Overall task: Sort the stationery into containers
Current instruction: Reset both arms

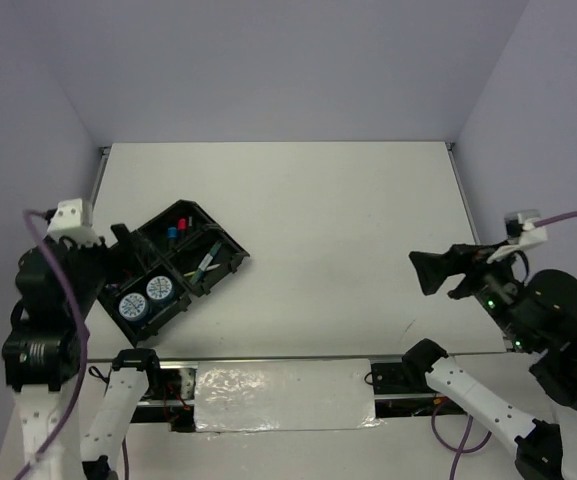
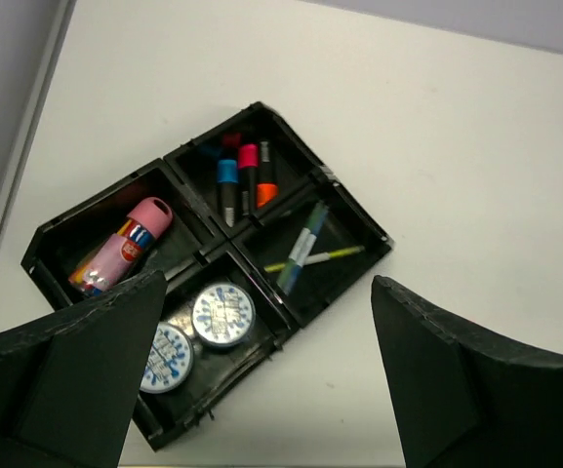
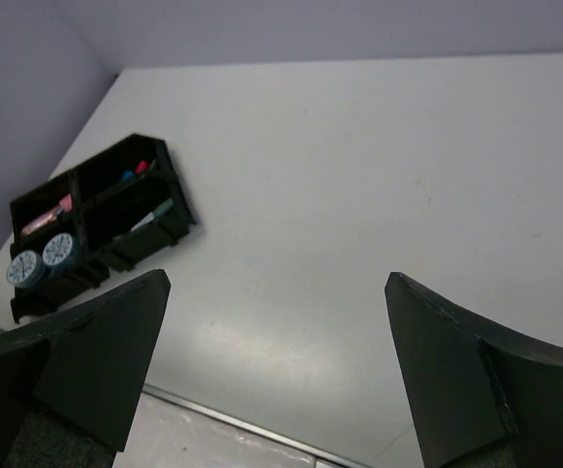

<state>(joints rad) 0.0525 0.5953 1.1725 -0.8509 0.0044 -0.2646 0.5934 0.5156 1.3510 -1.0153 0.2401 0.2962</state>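
Both my grippers are empty. The left gripper hangs above the organiser tray with its fingers wide apart. The right gripper is spread just as wide, well off to the right over the table. The tray sits at the left of the table, towards the near edge. In it (each kind in its own compartment) lie the pink tube at left, the highlighters at the far corner, the pens at right and the two tape rolls nearest me. I see nothing loose outside it, so I judge the sorting finished. The next move calls for no grasp, only drawing both arms back.
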